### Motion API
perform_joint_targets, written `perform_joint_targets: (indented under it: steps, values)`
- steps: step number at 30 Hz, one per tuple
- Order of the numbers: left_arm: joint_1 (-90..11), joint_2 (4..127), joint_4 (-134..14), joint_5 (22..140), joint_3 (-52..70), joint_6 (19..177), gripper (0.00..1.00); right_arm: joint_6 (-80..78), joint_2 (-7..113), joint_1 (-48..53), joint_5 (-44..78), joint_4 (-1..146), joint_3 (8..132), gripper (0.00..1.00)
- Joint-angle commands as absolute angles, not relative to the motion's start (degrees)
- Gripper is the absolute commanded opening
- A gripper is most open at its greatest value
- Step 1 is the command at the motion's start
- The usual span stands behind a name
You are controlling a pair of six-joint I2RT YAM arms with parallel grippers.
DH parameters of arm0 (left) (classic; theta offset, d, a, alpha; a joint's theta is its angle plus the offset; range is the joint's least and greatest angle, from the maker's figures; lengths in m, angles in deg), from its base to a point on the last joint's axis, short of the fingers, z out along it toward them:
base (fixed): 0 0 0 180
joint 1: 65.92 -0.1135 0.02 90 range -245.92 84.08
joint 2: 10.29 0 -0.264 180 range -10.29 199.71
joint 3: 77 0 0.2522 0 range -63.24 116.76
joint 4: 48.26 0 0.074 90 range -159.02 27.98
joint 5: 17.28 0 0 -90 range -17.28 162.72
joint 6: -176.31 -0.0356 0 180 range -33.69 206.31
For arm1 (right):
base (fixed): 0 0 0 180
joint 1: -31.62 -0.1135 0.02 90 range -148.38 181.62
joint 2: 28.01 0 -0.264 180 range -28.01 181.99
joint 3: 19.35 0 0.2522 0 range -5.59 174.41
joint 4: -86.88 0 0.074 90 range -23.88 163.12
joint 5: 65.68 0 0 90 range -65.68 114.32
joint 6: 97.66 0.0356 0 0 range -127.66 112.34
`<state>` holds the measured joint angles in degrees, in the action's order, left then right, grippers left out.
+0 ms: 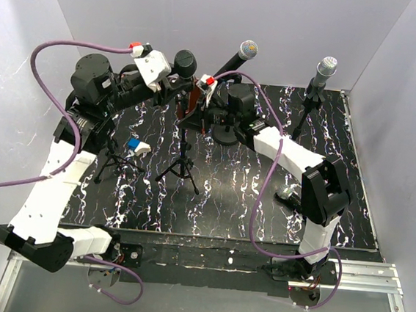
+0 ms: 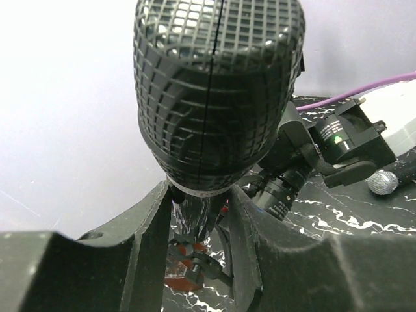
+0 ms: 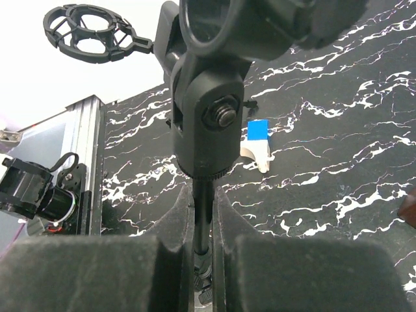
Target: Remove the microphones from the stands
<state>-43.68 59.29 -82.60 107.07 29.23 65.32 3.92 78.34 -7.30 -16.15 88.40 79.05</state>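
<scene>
- left tool point(image 2: 200, 218): pinching the microphone point(image 2: 218, 91) by its body, the black mesh head just above the fingers point(image 2: 153, 240).
- right tool point(image 3: 203, 211): clamped on the stand point(image 3: 211, 123) pole, the clip joint directly above it.
- blue-and-white block point(image 3: 258, 146): on the desk point(image 3: 338, 162), beyond the right tool, apart from it.

microphone point(image 1: 185, 63) atop stand point(image 1: 183, 157) on table point(image 1: 226, 202)

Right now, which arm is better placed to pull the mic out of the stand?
Left. The left gripper grips the mic by its body, ready to draw it out; the right gripper holds the pole under the clip, bracing it.
</scene>
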Motion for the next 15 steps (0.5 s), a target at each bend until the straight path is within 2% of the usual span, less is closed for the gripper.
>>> perform_joint_targets:
  steps: [1,5,11,15]
  values:
    - [-43.8,56.9,-82.5,102.2,31.9,63.7,0.00,-3.1,77.8,-6.7,-12.9,86.6,79.2,0.01]
    - [-43.8,58.3,-80.7,91.5,36.2,62.1,0.00,-9.7,76.9,-6.7,-13.4,88.4,78.4,0.01]
    - [-43.7,58.9,-79.2,88.3,38.3,57.0,0.00,-17.4,73.1,-7.2,-17.1,84.9,73.5,0.01]
    - [-43.7,58.7,-78.5,88.7,37.2,58.1,0.00,-20.5,69.3,-7.3,-19.0,78.6,70.6,0.41]
